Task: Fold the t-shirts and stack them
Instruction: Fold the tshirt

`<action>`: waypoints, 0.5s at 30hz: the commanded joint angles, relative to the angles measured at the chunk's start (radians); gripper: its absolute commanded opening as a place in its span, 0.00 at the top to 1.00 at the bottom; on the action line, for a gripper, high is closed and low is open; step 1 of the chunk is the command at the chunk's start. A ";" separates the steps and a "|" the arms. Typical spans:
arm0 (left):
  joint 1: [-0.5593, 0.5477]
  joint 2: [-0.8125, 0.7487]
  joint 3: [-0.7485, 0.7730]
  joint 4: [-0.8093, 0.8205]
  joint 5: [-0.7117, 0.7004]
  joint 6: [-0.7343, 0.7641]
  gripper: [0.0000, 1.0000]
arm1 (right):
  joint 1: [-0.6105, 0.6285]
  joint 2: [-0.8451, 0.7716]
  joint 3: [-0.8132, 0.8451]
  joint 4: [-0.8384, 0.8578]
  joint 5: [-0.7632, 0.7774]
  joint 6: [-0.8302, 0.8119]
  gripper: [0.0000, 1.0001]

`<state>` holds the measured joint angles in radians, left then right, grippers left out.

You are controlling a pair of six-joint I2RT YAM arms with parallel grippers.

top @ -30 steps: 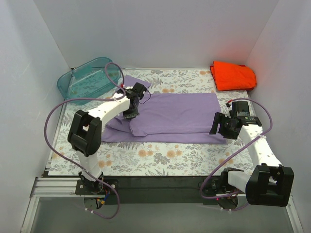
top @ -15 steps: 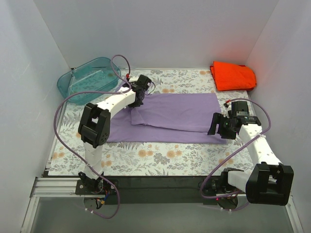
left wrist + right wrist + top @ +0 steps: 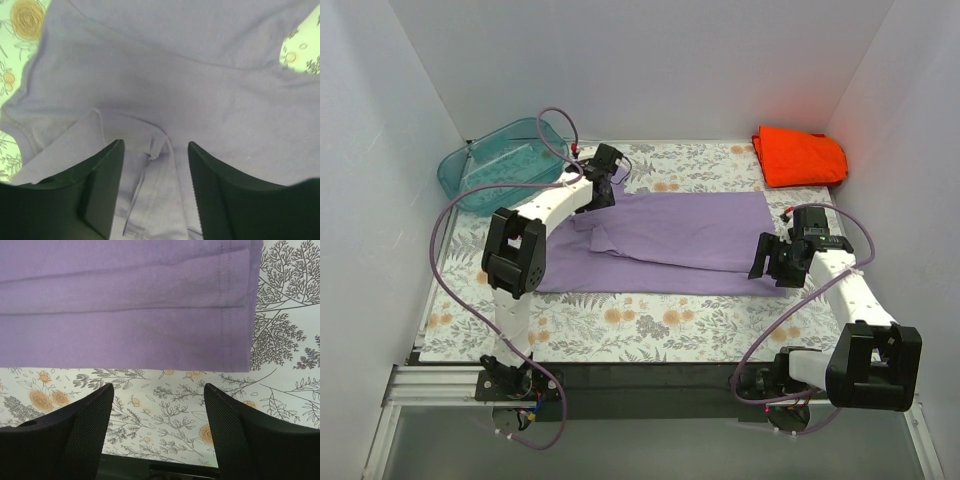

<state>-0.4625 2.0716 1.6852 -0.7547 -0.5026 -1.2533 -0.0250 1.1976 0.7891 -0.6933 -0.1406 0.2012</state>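
A lavender t-shirt (image 3: 690, 235) lies spread across the middle of the floral table cover, its left part folded over. My left gripper (image 3: 599, 194) hovers over that shirt's back-left corner. In the left wrist view the left gripper (image 3: 155, 155) is open, with a crumpled hem of the lavender shirt (image 3: 165, 75) lying loose between the fingers (image 3: 102, 185). My right gripper (image 3: 769, 258) stands open at the shirt's right end. In the right wrist view the right gripper (image 3: 157, 390) has only flowered cover between its fingers, and the shirt's hemmed edge (image 3: 125, 305) lies just ahead. An orange-red t-shirt (image 3: 800, 155) lies folded at the back right.
A translucent teal tub (image 3: 500, 162) sits at the back left corner. White walls close in the table on three sides. The floral cover (image 3: 650, 320) shows bare along the front, before the arm bases.
My left gripper carried the shirt's left part from the front-left toward the back, then opened and let the cloth go. The right arm barely moved.
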 commanded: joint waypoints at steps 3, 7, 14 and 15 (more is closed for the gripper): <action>0.048 -0.135 -0.019 -0.038 0.041 -0.083 0.39 | 0.000 0.005 0.038 0.058 0.041 0.050 0.23; 0.105 -0.386 -0.252 -0.003 0.120 -0.138 0.33 | -0.021 0.011 0.007 0.116 0.021 0.087 0.33; 0.208 -0.672 -0.663 0.087 0.203 -0.155 0.53 | -0.111 0.028 -0.063 0.230 -0.065 0.165 0.48; 0.212 -0.682 -0.686 0.094 0.210 -0.144 0.58 | -0.122 0.033 -0.071 0.242 -0.071 0.181 0.50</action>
<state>-0.2588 1.4258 1.0882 -0.7059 -0.3416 -1.3941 -0.1135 1.2167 0.7460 -0.5308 -0.1635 0.3233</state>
